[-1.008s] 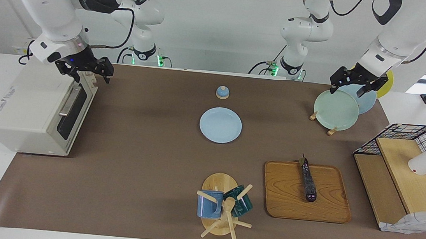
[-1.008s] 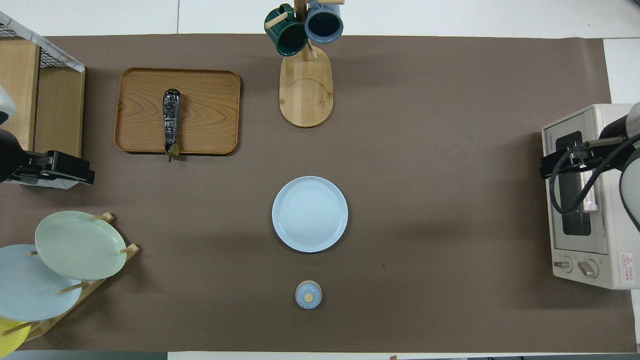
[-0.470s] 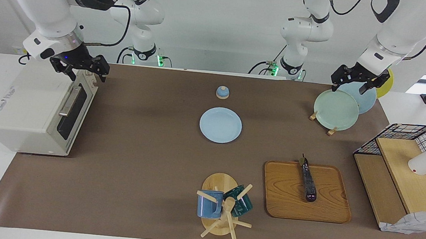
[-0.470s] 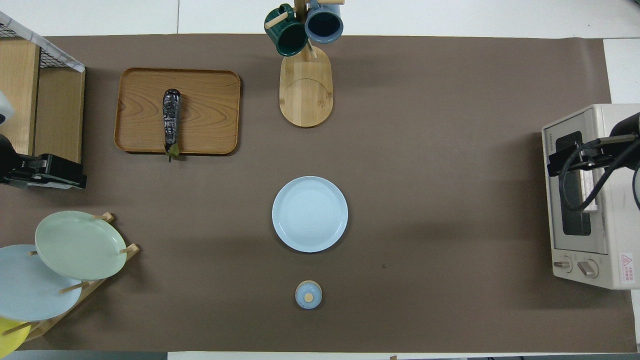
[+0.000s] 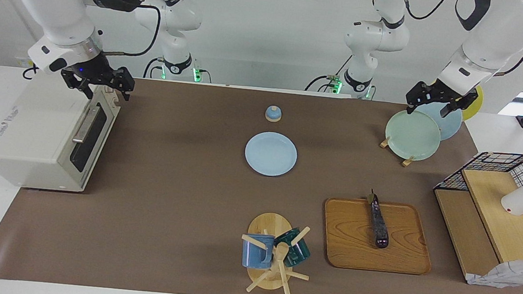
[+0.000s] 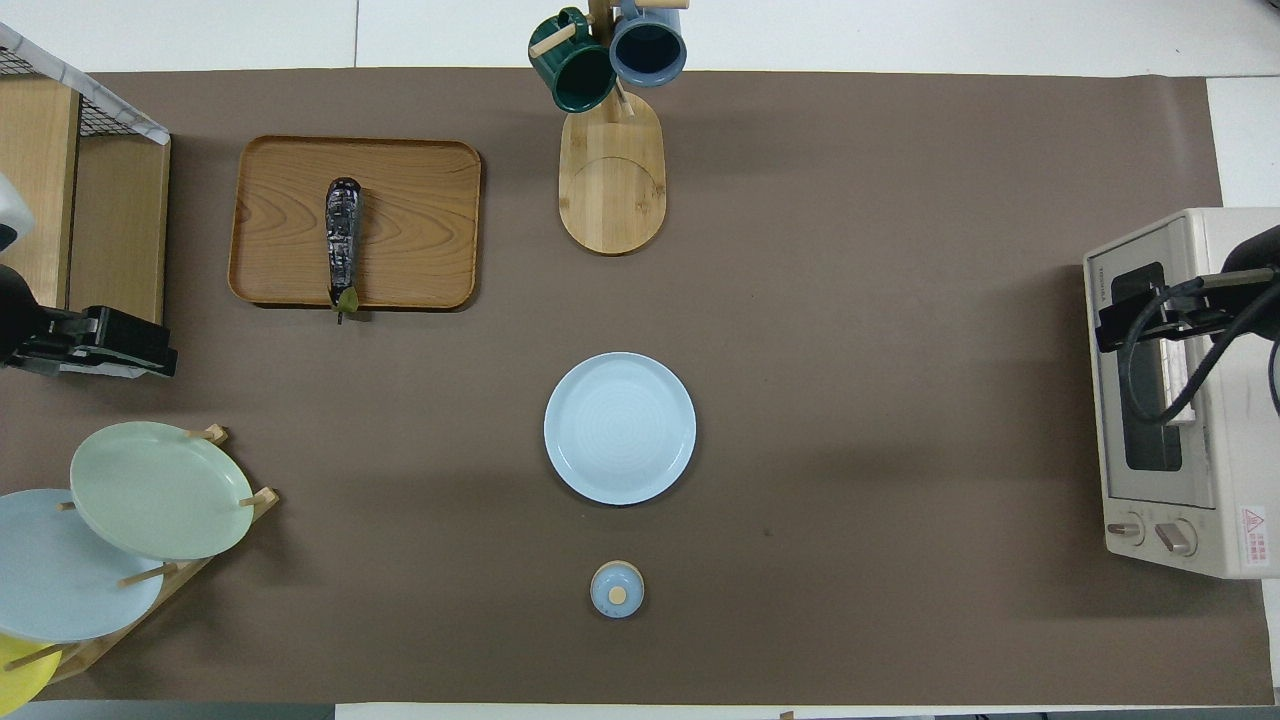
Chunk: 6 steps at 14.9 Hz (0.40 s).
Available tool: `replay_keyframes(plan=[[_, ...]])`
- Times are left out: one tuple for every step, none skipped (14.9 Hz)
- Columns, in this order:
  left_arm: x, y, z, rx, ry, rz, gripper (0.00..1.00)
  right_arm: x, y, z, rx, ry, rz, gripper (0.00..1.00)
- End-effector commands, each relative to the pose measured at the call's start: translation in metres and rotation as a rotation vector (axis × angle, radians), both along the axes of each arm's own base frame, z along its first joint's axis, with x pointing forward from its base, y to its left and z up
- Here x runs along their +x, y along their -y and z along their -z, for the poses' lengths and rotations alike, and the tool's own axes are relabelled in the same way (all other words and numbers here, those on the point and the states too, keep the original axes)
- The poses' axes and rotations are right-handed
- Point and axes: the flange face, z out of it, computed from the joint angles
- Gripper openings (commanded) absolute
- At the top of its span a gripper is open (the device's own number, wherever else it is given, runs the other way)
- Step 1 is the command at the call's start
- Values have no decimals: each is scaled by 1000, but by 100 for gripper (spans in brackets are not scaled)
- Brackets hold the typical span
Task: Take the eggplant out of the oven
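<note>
One eggplant lies crosswise on the wooden tray, well apart from the single oven, whose door is closed; its interior is hidden behind dark glass. The right tool hangs over the oven's top edge, the left tool over the plate rack; the fingers of both are spread wide. Two mugs hang on one stand.

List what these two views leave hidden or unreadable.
- Oven inside: the shut dark glass door hides it in both views.
- Right tool, above the oven: finger gap wide, but in the overhead view the arm and cable cover it.
- Left tool, above the plate rack: finger gap wide, but the overhead view's edge crops the arm.
- Yellow plate: cropped by the overhead view's corner.
</note>
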Motion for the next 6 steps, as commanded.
replay_keyframes(plan=[[3,-1,-2,-18,9,-6,100,-4,1,-6,18,0,12,100],[3,-3,-3,-18,10,-11,100,-3,1,-5,18,-1,12,100],[2,-7,-4,-18,12,-17,100,-4,-1,-6,17,2,9,100],[2,-7,-3,-19,10,-17,100,-4,-1,-6,19,-1,6,100],[2,-6,-3,-19,10,-15,100,-4,1,-5,19,-3,9,100],[2,-7,-3,-19,10,-17,100,-5,1,-6,19,-1,10,100]])
